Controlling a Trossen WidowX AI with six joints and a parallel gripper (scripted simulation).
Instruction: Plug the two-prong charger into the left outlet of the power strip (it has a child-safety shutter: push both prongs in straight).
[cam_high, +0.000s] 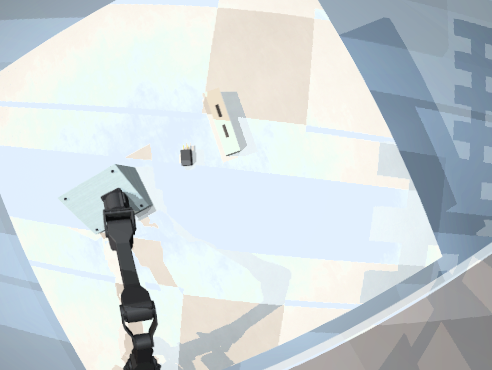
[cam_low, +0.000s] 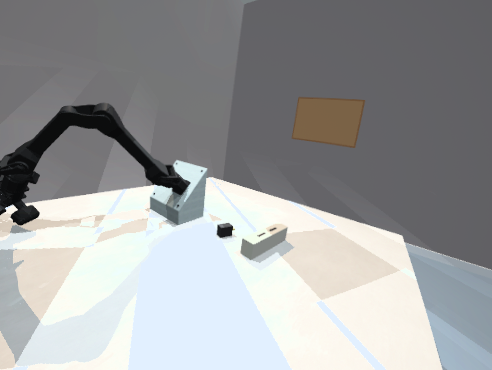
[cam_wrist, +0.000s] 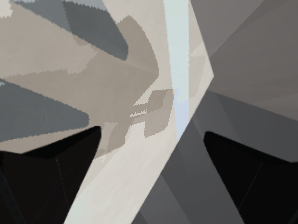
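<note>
The charger is a small black block lying on the table, with two thin prongs toward the far edge in the top view. The power strip is a pale long block with two dark slots in its top. It lies just right of the charger, apart from it, at a slant. My gripper is open and empty. It is far from both, at the left edge of the exterior view and cut off at the bottom of the top view. The wrist view shows neither charger nor strip.
The arm stands on a pale slanted mounting block with bolts, left of the charger. The table's edge crosses the wrist view, with grey beyond it. An orange-brown panel is on the grey wall. Shadows and bright patches cross the table.
</note>
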